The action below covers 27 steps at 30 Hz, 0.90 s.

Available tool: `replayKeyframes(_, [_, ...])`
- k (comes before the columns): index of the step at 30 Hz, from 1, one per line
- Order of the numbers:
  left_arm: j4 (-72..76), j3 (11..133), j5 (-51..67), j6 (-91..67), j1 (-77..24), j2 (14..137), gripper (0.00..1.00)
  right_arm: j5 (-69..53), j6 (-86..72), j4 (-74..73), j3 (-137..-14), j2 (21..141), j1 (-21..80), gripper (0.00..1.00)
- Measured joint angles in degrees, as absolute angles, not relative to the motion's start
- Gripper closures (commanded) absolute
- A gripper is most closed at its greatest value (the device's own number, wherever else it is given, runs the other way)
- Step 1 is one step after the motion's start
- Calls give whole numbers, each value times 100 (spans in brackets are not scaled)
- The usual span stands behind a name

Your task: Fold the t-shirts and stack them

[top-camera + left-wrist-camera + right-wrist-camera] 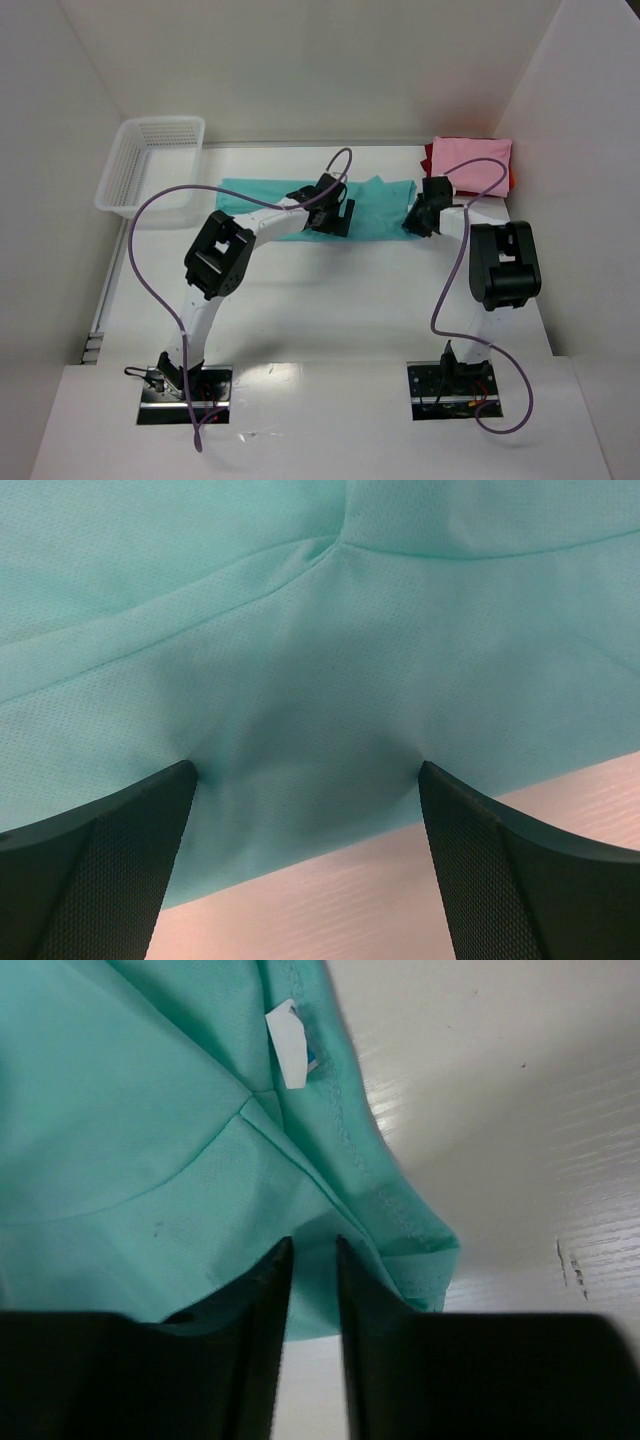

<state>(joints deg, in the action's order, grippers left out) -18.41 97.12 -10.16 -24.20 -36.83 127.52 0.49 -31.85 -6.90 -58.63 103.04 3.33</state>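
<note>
Teal shirt [255,192] spread flat mid-table [330,300], middle hidden under left claw [340,215], right end under right claw [415,222]. Fine mesh weave, soft creases, white tag near hem. Left claw wide over cloth. Right claw narrow at hem corner, grip unclear. Pink shirt [470,160] folded far right, covering most of red shirt [512,182].

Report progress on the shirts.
Done: pink shirt folded, stacked on the red one. In hand: teal shirt lies in a long strip, left jaws wide open over it, right jaws nearly closed at its hem. Left: finish folding, stack it.
</note>
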Motion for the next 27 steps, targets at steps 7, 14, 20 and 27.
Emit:
replayKeyframes(7, [-1928,9759,-966,-2421,-3632,12767,0,270,-3229,-1090,-5960,10363,333,100])
replayKeyframes(14, [-1957,9784,-910,-2421,-3610,12776,0,467,-3387,-1513,-5966,10185,291,100])
replayKeyframes(20, [-1957,9786,-902,-2416,-3603,12776,0,599,-3497,-1723,-5763,9798,224,100])
replayKeyframes(27, [-1959,9789,-849,-2416,-3579,12776,0,465,-3509,-1763,-5518,9586,220,59])
